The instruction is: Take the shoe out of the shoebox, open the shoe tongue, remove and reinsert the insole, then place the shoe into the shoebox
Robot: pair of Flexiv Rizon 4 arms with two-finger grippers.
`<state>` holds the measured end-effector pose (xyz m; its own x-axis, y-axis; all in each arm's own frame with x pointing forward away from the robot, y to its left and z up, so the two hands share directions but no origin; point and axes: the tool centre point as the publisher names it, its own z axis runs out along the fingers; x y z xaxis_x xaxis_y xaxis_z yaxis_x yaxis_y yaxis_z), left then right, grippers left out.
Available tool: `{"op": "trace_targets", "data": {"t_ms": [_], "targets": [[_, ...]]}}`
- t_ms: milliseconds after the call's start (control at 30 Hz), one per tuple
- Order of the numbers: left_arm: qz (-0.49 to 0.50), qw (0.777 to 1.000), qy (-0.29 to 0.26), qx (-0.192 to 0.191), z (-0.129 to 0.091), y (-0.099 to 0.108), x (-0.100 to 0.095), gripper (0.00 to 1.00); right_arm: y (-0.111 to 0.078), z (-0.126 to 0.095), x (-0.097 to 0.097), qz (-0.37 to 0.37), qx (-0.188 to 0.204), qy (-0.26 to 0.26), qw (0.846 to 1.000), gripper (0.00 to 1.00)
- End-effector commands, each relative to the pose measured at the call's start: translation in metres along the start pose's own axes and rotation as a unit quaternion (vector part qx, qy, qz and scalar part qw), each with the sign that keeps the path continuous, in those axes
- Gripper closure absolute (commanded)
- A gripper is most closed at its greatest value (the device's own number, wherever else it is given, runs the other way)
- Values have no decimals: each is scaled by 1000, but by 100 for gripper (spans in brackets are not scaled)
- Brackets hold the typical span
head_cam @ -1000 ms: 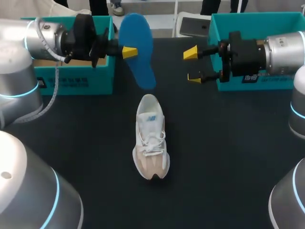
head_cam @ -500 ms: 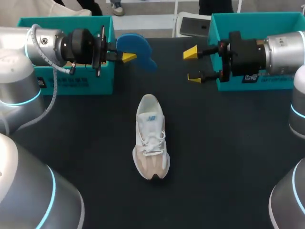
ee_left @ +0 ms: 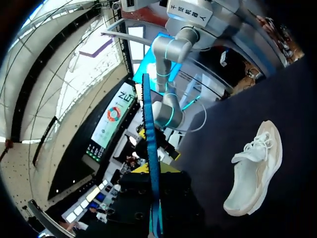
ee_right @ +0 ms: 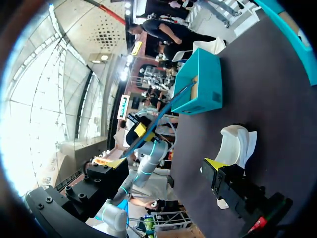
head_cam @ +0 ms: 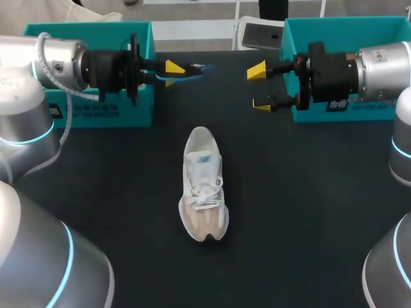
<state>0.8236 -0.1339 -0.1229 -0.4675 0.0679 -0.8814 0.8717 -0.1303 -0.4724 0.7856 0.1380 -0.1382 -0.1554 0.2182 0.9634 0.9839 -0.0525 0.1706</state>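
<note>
My left gripper (head_cam: 172,72) clamped the insole (head_cam: 192,70) edge-on; my right gripper (head_cam: 259,86) gaped, empty; the shoe (head_cam: 204,183) lay mid-table.

we can read no word or number for certain. the shoe (head_cam: 204,183) bears a small dark logo on its tongue, too small to make out. the front wall of the left shoebox (head_cam: 128,112) carries a square mark and lines of dark print, too fine for us to read. a short line of white characters sits on the front wall of the right shoebox (head_cam: 334,22), just below the right gripper's black body; we cannot make them out either.
</note>
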Motion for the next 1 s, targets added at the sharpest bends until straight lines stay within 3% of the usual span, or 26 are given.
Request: {"op": "trace_targets", "data": {"t_ms": [33,333,433,633,1000], "targets": [[207,978,4,-8,0,-1,2,100,0,2,0,0,-1,0,1000,0],[207,978,4,-8,0,-1,2,100,0,2,0,0,-1,0,1000,0],[267,964,-17,-5,-1,-6,3,100,0,2,0,0,-1,0,1000,0],[299,954,-33,-22,-2,-8,7,100,0,2,0,0,-1,0,1000,0],[292,954,-41,-47,-1,-12,13,100,0,2,0,0,-1,0,1000,0]]}}
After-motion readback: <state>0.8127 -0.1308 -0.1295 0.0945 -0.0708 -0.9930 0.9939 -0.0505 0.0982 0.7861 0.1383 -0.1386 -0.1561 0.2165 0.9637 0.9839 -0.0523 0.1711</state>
